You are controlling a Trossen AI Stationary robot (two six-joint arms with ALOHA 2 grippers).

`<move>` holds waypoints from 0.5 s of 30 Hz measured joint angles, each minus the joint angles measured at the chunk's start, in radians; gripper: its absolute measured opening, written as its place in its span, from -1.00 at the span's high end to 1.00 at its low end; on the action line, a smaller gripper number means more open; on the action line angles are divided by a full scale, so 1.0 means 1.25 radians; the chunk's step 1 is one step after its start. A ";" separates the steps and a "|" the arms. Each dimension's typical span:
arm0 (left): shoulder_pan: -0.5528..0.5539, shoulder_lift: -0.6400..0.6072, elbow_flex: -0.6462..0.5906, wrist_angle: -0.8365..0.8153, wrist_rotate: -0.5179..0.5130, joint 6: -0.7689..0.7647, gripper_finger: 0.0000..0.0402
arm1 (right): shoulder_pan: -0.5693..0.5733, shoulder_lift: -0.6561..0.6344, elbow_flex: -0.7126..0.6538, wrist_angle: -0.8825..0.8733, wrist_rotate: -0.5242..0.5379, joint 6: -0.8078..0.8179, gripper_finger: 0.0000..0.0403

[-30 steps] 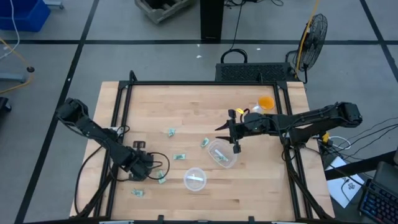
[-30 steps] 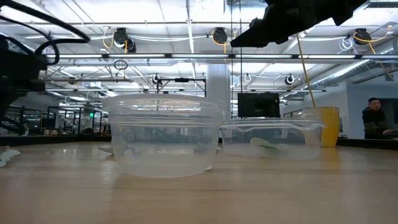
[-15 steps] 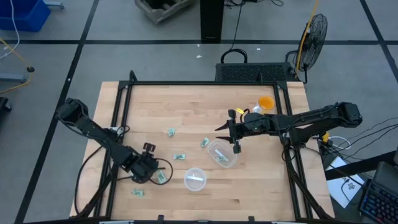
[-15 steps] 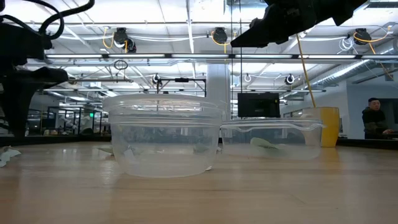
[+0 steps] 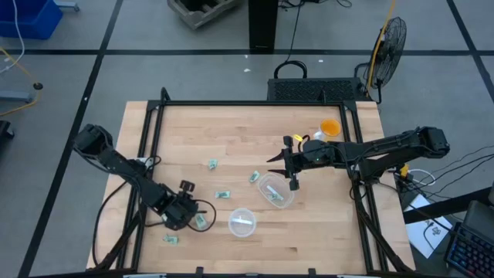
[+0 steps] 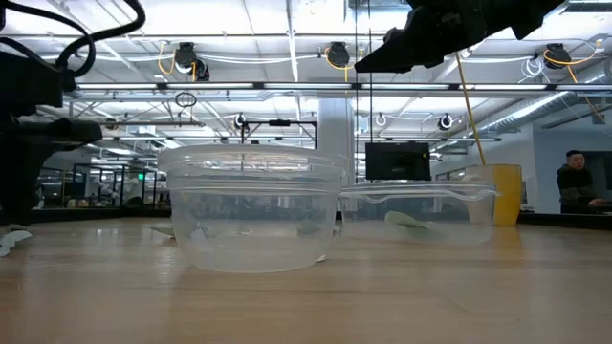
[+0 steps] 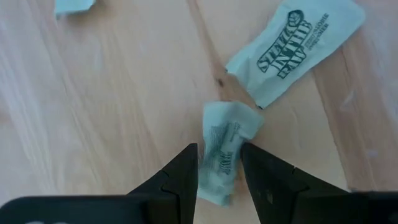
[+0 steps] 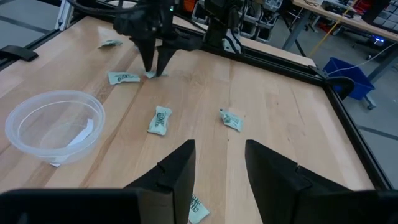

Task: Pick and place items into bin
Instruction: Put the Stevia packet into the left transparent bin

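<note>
A wooden table (image 5: 231, 131) with a black frame stood on a grey floor (image 5: 154, 69). An orange cup (image 5: 329, 128) sat near its far right corner; in the low view it (image 6: 505, 194) stood upright behind the clear containers. A black fan (image 5: 390, 38) stood on the floor beyond that corner, beside a black crate (image 5: 316, 89). A blue bin (image 5: 27, 17) lay at the far left of the floor. A keyboard (image 5: 469, 247) showed at the lower right. Beyond the table, a monitor (image 6: 397, 161) stood in the room, and a person (image 6: 577, 182) was at the right edge.
</note>
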 joint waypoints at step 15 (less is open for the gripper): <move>0.004 0.020 0.000 -0.010 -0.028 -0.034 0.83 | 0.000 0.000 0.001 0.002 0.000 -0.004 0.34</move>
